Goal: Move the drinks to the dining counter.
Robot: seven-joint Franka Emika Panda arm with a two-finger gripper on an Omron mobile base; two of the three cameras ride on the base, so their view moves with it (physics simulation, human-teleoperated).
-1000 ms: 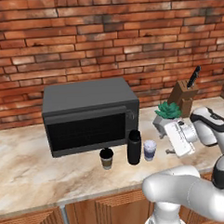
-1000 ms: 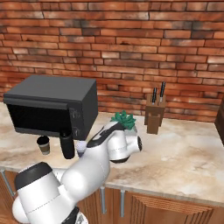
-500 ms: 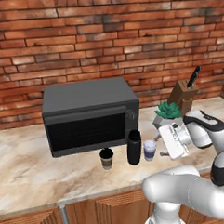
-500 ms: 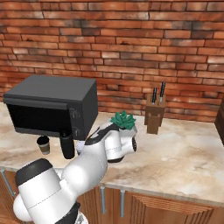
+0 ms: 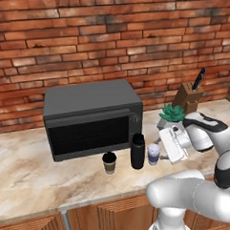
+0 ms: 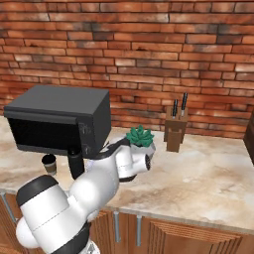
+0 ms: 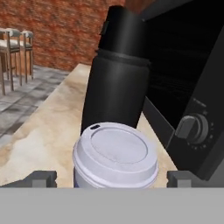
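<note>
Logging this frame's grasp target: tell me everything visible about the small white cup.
The small white cup is short, with a white domed lid and sip hole above a bluish band. It stands upright on the marble counter, right of the black bottle, before the microwave. The gripper has open jaws on either side, not touching.

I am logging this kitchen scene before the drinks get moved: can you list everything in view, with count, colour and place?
microwave: one, dark grey, on the marble counter by the brick wall
coffee cup: one, dark with tan sleeve, before the microwave
black bottle: one, right of the coffee cup
white cup: one, blue band, right of the bottle
plant: one, green, behind the gripper
knife block: one, brown, far right
stools: pale, beyond the counter end
gripper: one, white, jaws open, either side of the white cup
</note>
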